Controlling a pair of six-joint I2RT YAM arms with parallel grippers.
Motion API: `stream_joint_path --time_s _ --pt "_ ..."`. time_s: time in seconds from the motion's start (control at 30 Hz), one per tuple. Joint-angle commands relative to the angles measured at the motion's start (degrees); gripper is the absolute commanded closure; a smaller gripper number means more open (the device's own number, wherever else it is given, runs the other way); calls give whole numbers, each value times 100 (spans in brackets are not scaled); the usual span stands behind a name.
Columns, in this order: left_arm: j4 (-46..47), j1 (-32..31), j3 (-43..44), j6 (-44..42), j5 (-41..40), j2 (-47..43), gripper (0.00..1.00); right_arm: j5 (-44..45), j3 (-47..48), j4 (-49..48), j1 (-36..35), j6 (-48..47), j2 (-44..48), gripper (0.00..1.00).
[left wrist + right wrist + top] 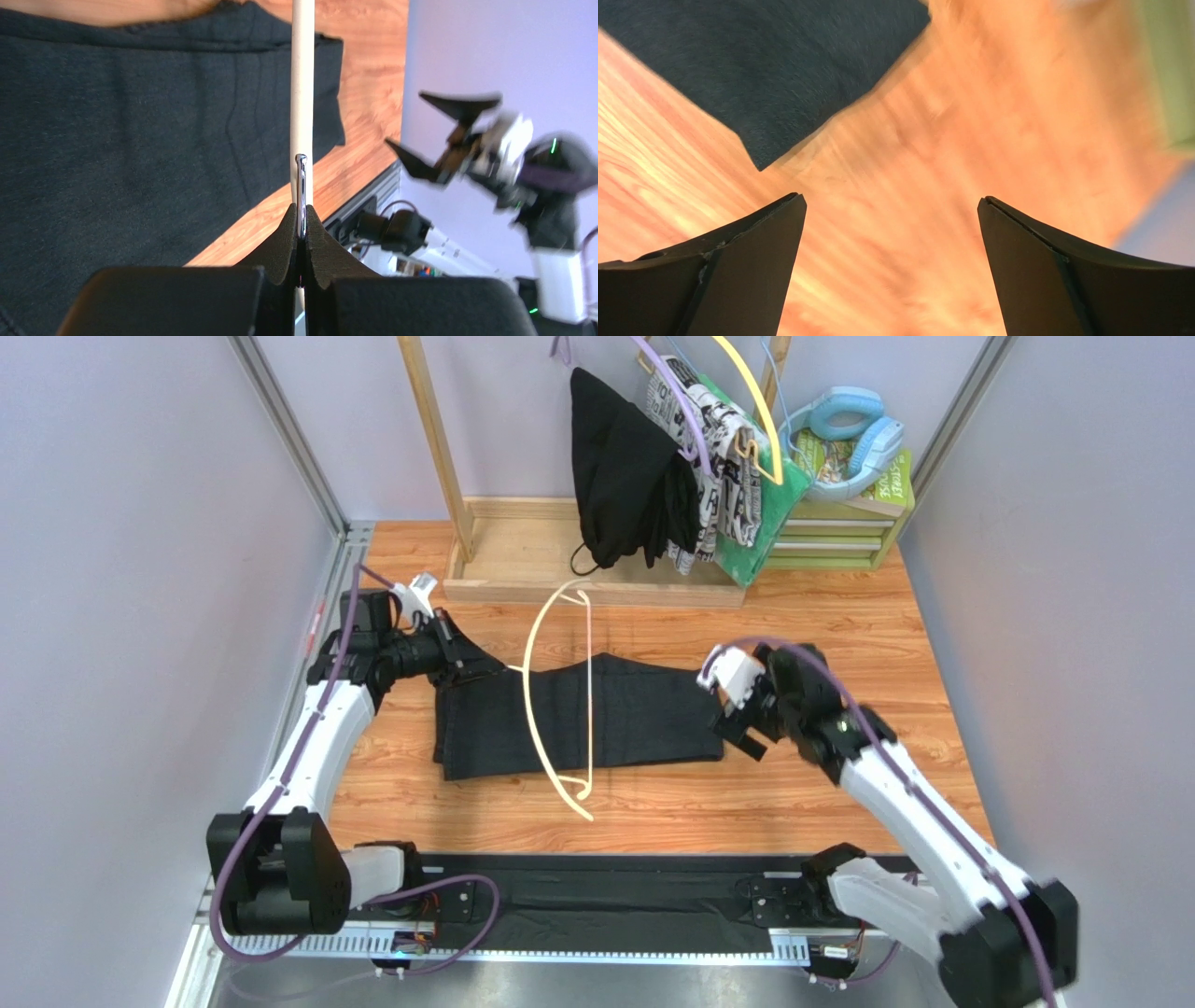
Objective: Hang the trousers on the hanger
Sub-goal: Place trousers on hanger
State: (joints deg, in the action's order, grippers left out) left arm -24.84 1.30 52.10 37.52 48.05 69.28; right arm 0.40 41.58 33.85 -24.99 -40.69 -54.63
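The black trousers [631, 711] lie folded flat across the middle of the wooden table. The cream hanger [529, 676] sits across their middle, its straight bar over the cloth; I cannot tell whether the trousers pass through it. My left gripper [452, 647] is at the trousers' left end. In the left wrist view it [300, 210] is shut on the hanger's thin metal hook [301, 178], with the cream bar [302, 84] beyond, over the trousers [140, 140]. My right gripper [739, 721] is open and empty by the trousers' right end. In its wrist view it [892, 203] hovers over bare wood, the trousers' corner [773, 70] at upper left.
A wooden clothes rack [435, 448] stands at the back on a base [519, 567]. On it hang a black garment [617, 462], a patterned cloth [716, 448], a yellow hanger [751, 406] and a purple hanger [673, 385]. A green box with blue headphones [849, 427] is at the back right.
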Motion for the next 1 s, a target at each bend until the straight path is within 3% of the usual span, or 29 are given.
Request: stream_joint_path --time_s 0.0,0.13,0.27,0.53,0.73,0.8,0.83,0.87,0.97 --pt "128 -112 99 -438 99 279 100 -2356 1262 1210 1232 1307 -1608 2" --pt "155 -305 82 -876 -85 656 100 -3168 2238 1923 1690 2134 -3120 8" --pt "304 -341 -50 -1053 -366 868 100 -3538 2486 1915 1770 2802 -3929 10" --pt "427 -341 -296 -1124 -648 1026 100 -3152 2758 1538 1910 3637 -5355 18" --pt "471 -315 -323 -1045 -613 904 100 -3881 2689 1318 1919 3735 -5629 39" --pt "515 -315 -349 -1036 -622 772 100 -4012 2645 1318 1945 3717 -5620 63" --pt "515 -315 -349 -1053 -648 754 100 -4057 2627 1335 1972 3717 -5585 89" --pt "472 -315 -358 -1088 -692 754 100 -4092 2609 1361 2007 3665 -5541 100" --pt "366 -315 -419 -1211 -902 772 100 -4206 2504 1388 2244 3664 -5261 100"
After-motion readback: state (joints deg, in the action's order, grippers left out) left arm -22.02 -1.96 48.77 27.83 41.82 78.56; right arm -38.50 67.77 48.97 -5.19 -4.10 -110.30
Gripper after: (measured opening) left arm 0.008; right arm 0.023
